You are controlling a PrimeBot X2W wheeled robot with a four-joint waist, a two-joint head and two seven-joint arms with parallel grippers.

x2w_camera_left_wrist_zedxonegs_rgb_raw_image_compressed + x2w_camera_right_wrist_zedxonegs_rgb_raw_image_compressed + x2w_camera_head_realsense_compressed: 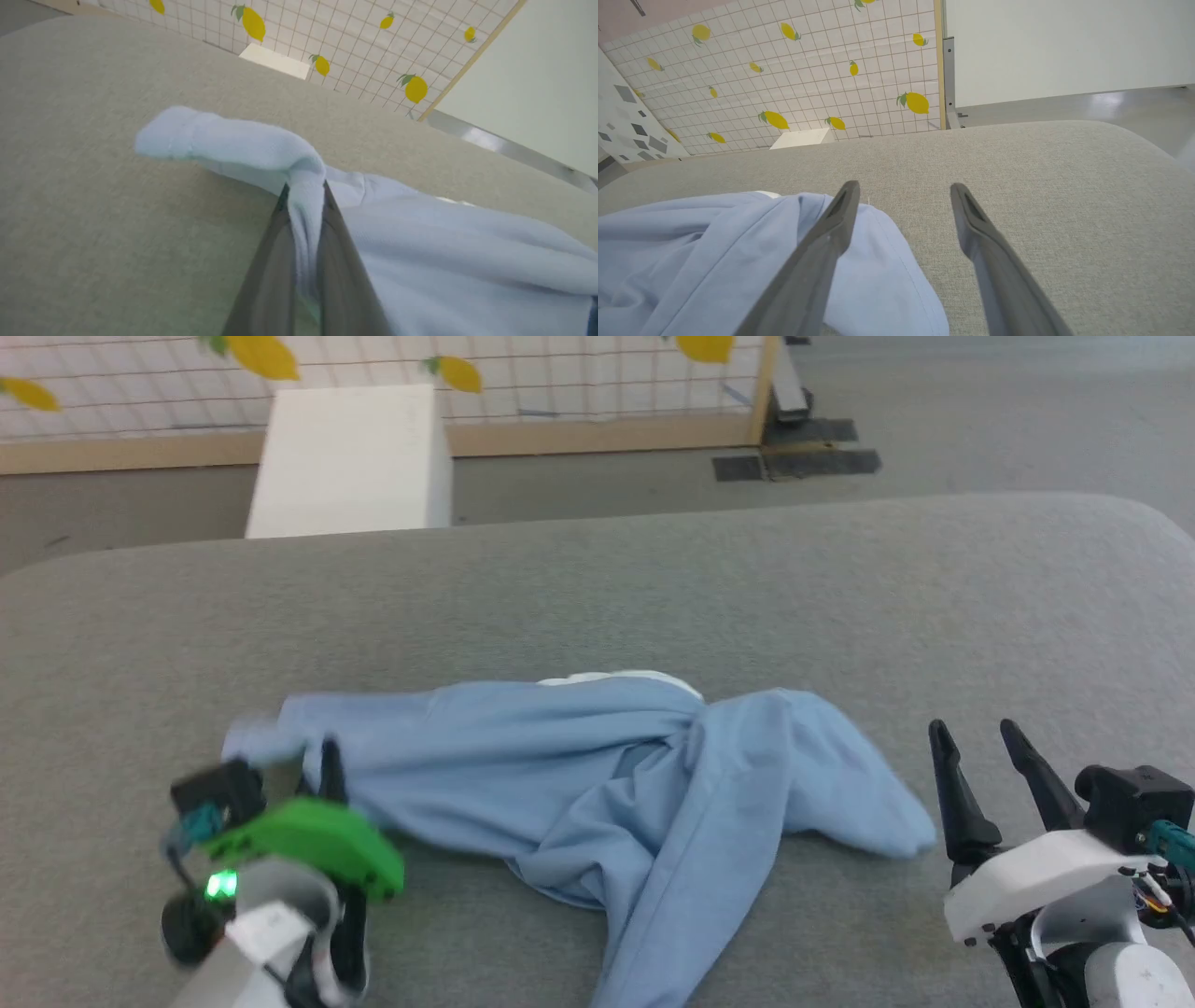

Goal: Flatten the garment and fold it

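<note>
So the light sky-blue short-sleeved knit T-shirt (579, 775) is lying crumpled on the grey fabric-covered surface (653, 597). It's bunched into a long twisted heap, and one strip of it trails off toward the robot. A sliver of something white (607, 679) peeks out at the shirt's far edge, can't tell what it is.

The left gripper (303, 191) sits at the shirt's left end, with its two dark fingers pinched tight on a fold of the blue knit. A hemmed bit flops out past the tips, could be a sleeve or a corner, hard to say. The right gripper (976, 733) hovers just off the shirt's right end, fingers spread wide, nothing in them.

My guess on handling: it's light and totally floppy, so it'll sag and drag rather than hold any shape. Probably grippy enough against that surface to bunch up if pulled low. I'd have the right one grab the hemmed edge at the shirt's right end, then pull both ends apart to flatten it.
</note>
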